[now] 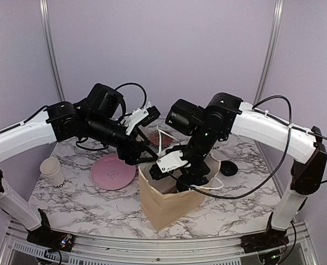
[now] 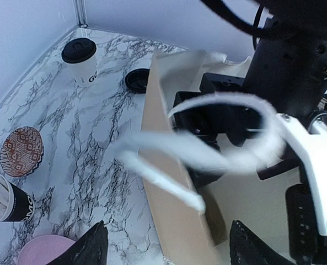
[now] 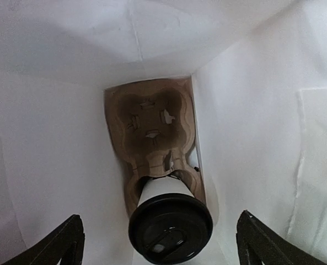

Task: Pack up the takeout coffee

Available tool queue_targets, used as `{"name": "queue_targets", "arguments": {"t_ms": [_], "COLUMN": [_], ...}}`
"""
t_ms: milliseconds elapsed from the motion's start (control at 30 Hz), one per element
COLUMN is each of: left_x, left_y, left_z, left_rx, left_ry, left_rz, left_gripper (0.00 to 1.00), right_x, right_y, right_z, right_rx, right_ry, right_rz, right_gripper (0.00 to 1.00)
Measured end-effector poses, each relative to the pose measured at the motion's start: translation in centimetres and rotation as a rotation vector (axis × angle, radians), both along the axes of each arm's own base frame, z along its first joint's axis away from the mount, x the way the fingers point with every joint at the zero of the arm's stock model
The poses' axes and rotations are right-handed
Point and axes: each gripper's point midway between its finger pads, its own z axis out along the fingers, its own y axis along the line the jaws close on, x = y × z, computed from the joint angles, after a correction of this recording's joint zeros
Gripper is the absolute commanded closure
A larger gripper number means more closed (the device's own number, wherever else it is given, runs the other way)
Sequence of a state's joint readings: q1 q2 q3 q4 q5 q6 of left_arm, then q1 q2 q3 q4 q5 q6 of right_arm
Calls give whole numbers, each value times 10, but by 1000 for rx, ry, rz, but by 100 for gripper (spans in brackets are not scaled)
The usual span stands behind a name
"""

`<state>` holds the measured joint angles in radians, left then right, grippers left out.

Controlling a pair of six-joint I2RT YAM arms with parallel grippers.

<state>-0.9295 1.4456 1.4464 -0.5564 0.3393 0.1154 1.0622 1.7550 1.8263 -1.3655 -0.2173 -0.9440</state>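
The takeout coffee, a white paper cup with a round black lid, stands in the near slot of a brown cardboard carrier at the bottom of the paper bag. My right gripper is down inside the bag, open, with one finger on each side of the lid and neither touching it. My left gripper is open at the bag's left rim. The brown wall runs between its fingers without touching them. A white handle loops just beyond.
A second lidded white cup stands in the far corner, with a loose black lid near it. A patterned coaster lies behind the bag, and a black cup of straws, a pink plate and stacked lidless cups lie left of the bag.
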Motion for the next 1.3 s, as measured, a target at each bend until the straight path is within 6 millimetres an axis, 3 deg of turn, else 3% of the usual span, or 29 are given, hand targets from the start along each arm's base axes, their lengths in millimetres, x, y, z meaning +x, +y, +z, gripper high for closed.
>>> {"name": "queue_targets", "arguments": {"t_ms": [200, 367, 533, 667, 800, 900, 1000, 1133, 1200, 1300], "left_x": [14, 17, 19, 24, 28, 29, 30, 21, 4, -30], "left_y": [-14, -16, -21, -31, -38, -40, -41, -45, -52, -60], "left_z": [-30, -23, -13, -20, -36, -36, -30, -25, -23, -20], "left_rx": [80, 74, 57, 63, 94, 100, 105, 138, 148, 164], "left_ry": [16, 9, 2, 26, 57, 59, 34, -50, -90, -159], "left_rz": [28, 35, 34, 29, 21, 20, 28, 35, 5, -56], "left_gripper": [35, 55, 70, 85, 100, 100, 100, 100, 100, 100], "right_x": [-3, -4, 0, -5, -9, -3, 21, 87, 109, 129], "right_y": [-3, -4, 5, -1, -13, -22, -42, -99, -128, -161], "right_z": [-5, 6, 60, 106, 131, 146, 159, 182, 176, 144], "right_rx": [-12, 18, 164, 287, 343, 371, 393, 434, 422, 371], "right_ry": [12, -6, -97, -171, -222, -268, -318, -460, -496, -484], "right_rz": [10, 33, 71, 98, 103, 81, -5, -262, -373, -506], "right_gripper": [10, 8, 5, 5, 5, 5, 5, 5, 5, 5]}}
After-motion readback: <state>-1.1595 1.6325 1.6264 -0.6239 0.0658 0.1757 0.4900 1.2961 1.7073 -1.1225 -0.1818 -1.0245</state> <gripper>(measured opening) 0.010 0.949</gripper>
